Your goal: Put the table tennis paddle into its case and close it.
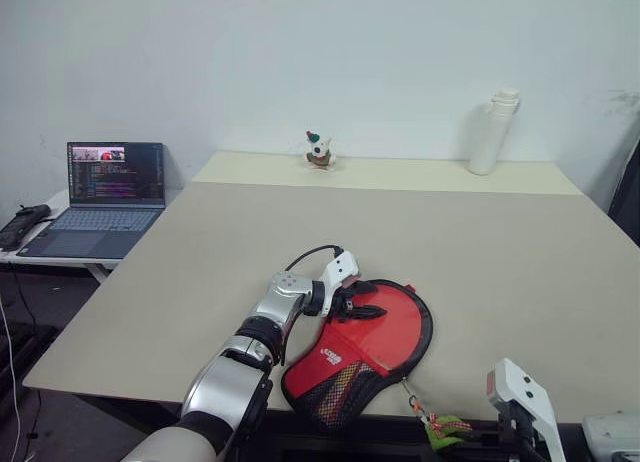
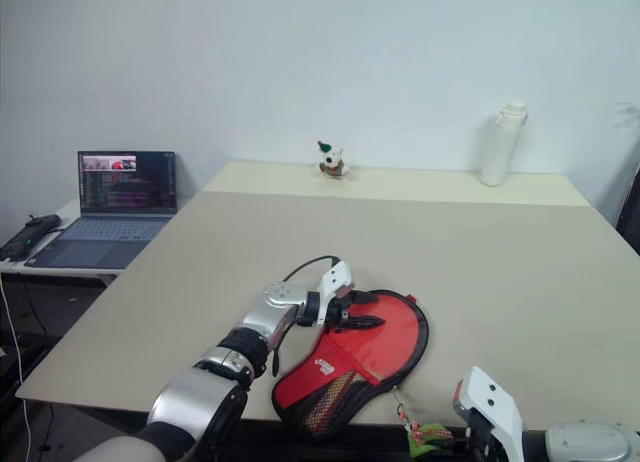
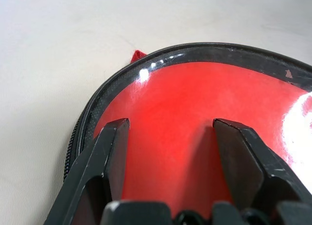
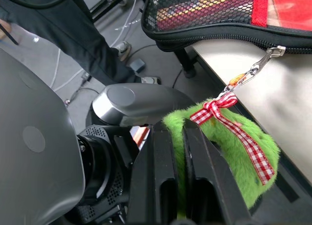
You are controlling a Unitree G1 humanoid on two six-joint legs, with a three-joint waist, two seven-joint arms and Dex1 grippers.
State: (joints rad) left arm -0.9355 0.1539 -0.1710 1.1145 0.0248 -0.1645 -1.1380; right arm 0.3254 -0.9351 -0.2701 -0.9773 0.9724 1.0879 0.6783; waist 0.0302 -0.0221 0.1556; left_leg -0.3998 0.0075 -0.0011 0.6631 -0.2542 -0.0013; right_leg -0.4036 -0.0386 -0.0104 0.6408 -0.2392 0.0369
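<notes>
The case [image 1: 375, 337] lies flat at the table's front edge, red side up, with black edging and black mesh [image 4: 204, 10] at its narrow end, which reaches past the edge. My left gripper [image 3: 170, 125] is open, and its two fingers [image 1: 368, 300] rest on the glossy red face near the round end. A short chain [image 4: 253, 69] runs from the zip pull to a green plush charm [image 4: 229, 152] with a red checked bow. My right gripper [image 4: 178, 132] is shut on that charm, below and in front of the table edge. The table tennis paddle is hidden.
An open laptop [image 1: 105, 197] sits on a side table to the left. A small toy figure [image 1: 319, 150] and a white bottle [image 1: 495, 132] stand at the far edge of the beige table [image 1: 480, 252]. Cables lie on the floor [image 4: 122, 45] below the front edge.
</notes>
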